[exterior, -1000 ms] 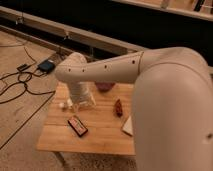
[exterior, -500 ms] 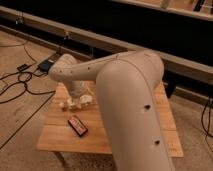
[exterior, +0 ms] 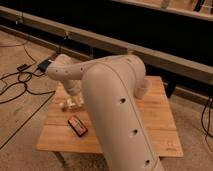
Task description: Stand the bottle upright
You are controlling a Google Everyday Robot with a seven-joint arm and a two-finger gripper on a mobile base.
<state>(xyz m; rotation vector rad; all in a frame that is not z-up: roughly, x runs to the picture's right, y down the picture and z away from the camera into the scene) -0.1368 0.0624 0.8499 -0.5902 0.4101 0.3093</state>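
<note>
The arm (exterior: 117, 105) reaches to the left side of the table (exterior: 160, 125), where the gripper (exterior: 76, 101) hangs low over the wood, largely hidden by the wrist, so whether it is wide, narrow or holding anything cannot be told. The bottle (exterior: 65, 105) seems to be the pale shape just beside the gripper, its pose unclear. A dark object (exterior: 77, 125) lies nearer the front edge, and a cup (exterior: 143, 90) shows at the right.

Nothing can be read. A small printed mark on the wooden table (exterior: 150, 125) near its right front corner and the face of the dark red-brown packet (exterior: 77, 125) are illegible. The gripper (exterior: 75, 102) hangs low over the table's left part.
</note>
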